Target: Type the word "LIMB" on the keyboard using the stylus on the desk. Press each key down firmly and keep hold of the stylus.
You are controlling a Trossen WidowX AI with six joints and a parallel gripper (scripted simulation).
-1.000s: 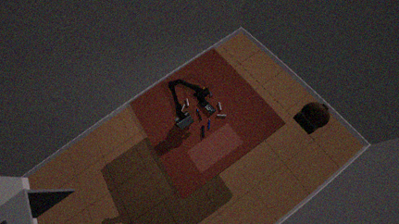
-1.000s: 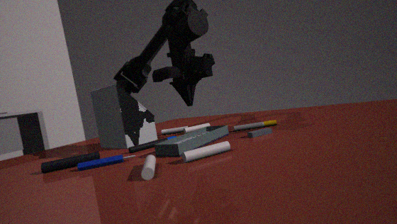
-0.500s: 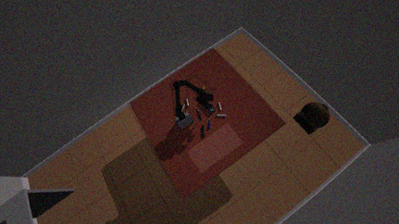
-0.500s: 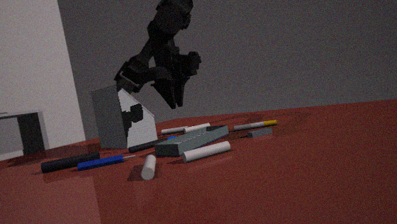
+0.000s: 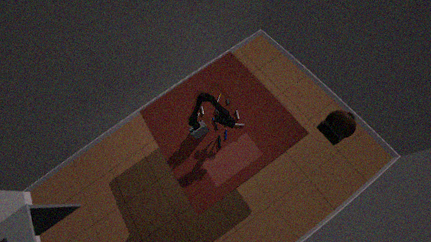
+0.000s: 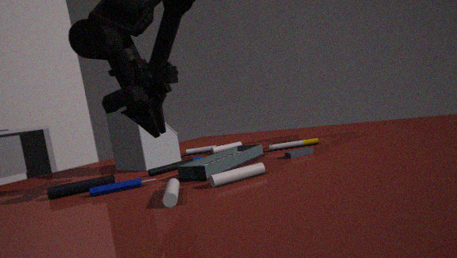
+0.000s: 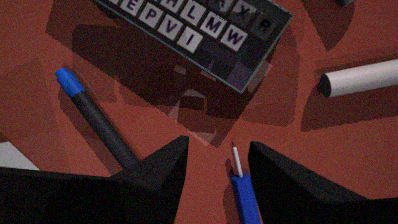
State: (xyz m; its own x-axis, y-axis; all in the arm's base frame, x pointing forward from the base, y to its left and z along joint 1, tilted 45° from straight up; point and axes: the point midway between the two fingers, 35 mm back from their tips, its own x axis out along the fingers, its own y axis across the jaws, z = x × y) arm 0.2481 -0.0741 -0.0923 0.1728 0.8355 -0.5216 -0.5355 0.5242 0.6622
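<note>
The stylus (image 5: 225,135) (image 6: 116,187) (image 7: 246,200), a blue barrel with a thin white tip, lies on the red desk. My gripper (image 6: 161,133) (image 7: 218,147) is partly open with nothing between its fingers. It hangs above the desk, between the keyboard's corner and the stylus. In the wrist view the right finger overlaps the stylus's barrel, and the tip shows between the fingers. The keyboard (image 6: 234,162) (image 7: 250,57) is a grey tray of lettered keys, partly cut off at the top of the wrist view. L, I and M are readable there; B is out of that view.
A black pen with a blue end (image 7: 102,117) lies left of the gripper. A black marker (image 6: 82,187) lies beside the stylus. White pens (image 6: 171,193) (image 6: 238,175) lie near the keyboard. A yellow-ended pen (image 6: 294,144) and grey block (image 6: 299,153) lie farther right.
</note>
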